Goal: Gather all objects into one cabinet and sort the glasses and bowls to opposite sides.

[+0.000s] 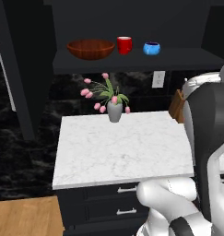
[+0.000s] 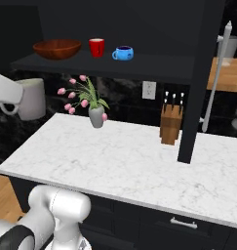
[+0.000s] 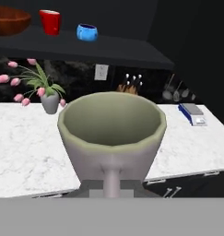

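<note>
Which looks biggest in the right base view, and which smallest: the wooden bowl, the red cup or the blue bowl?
1. Wooden bowl, clearly the widest.
2 and 3. Red cup and blue bowl look about the same size, too close to rank; the cup stands a bit taller, the bowl a bit wider.
All three sit on the same shelf.

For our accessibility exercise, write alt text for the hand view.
A grey-beige cup sits close up, held in the shut jaws, above a white marble counter. Behind, a dark shelf holds a wooden bowl, red cup and blue bowl.
</note>
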Robot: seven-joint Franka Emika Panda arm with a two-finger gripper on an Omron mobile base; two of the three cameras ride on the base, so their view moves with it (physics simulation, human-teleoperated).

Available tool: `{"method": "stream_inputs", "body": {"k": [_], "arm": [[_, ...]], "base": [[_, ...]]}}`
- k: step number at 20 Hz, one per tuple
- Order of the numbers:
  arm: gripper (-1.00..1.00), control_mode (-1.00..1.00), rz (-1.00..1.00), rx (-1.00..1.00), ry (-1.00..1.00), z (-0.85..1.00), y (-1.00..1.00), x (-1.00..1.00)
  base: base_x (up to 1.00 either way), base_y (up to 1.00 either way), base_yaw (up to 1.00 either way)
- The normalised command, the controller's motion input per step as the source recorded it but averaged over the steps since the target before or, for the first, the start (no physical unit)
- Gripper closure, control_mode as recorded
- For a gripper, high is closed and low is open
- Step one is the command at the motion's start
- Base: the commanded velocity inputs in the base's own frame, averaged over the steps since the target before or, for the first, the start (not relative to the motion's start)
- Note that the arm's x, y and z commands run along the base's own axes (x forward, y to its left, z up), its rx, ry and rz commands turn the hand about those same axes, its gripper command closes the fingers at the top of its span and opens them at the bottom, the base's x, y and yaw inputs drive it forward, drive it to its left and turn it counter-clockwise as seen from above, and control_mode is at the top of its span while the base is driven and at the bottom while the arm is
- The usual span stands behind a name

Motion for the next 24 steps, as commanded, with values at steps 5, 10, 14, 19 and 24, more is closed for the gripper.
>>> {"method": "stream_inputs", "body": {"k": [5, 10, 14, 19, 24], "arm": [[1.0, -1.0, -0.04, 0.0, -0.01, 0.27, -0.1, 0.2], [1.0, -1.0, -0.11, 0.0, 0.0, 0.36, -0.25, 0.36], [1.0, -1.0, -0.18, 0.0, 0.0, 0.18, -0.45, 0.53], [1.0, -1.0, -0.06, 0.0, 0.03, 0.0, -0.1, 0.48], [1.0, -1.0, 0.02, -0.02, -0.01, 0.0, -0.24, 0.49]], "base": [[0.0, 0.0, 0.0], [0.0, 0.0, 0.0], [0.0, 0.0, 0.0], [0.0, 0.0, 0.0], [0.0, 0.0, 0.0]]}}
